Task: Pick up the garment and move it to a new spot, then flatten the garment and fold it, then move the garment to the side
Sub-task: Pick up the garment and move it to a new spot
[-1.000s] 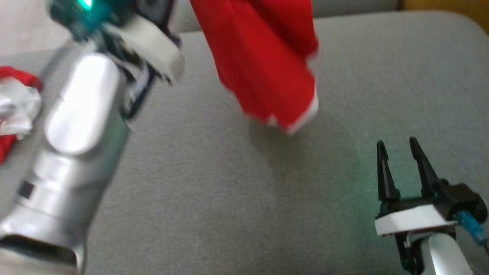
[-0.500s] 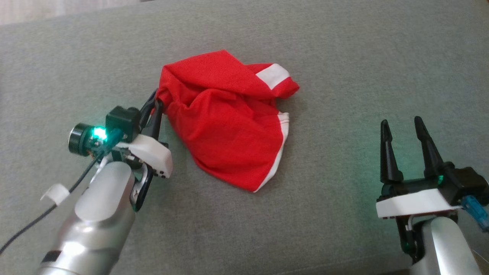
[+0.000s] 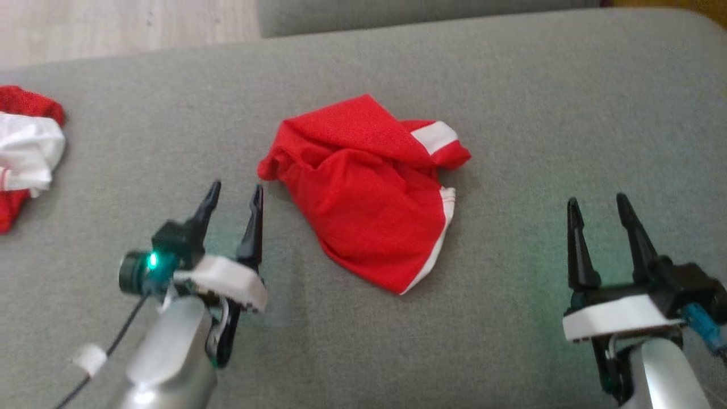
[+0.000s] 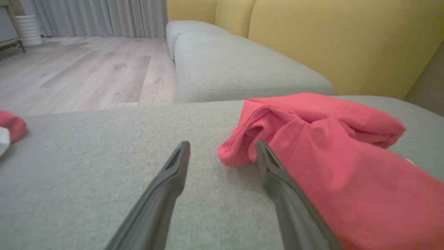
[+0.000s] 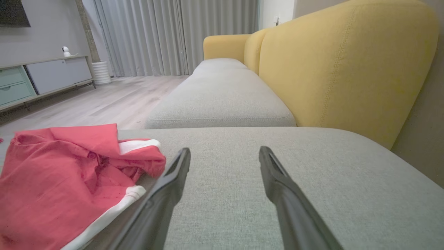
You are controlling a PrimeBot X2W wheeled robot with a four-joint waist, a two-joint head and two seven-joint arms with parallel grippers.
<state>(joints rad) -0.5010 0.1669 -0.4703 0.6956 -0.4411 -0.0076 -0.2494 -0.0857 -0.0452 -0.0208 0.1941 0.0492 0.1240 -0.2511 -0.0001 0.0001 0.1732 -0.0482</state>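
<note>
One crumpled red garment, white-trimmed | woven grey cushion beneath

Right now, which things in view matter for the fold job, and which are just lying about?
Job: red garment, crumpled on the grey cushion; left end effector, open beside it; right end effector, open.
Lying about: red-and-white clothes heap at far left; yellow backrest; wooden floor.

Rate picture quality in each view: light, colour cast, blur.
Head view: soft overall, a green glow tinting the grey cushion beside the left gripper and right gripper. Left wrist view: near fingers and red garment blurred, colours washed. Right wrist view: even light, sharp sofa back, no glare.
</note>
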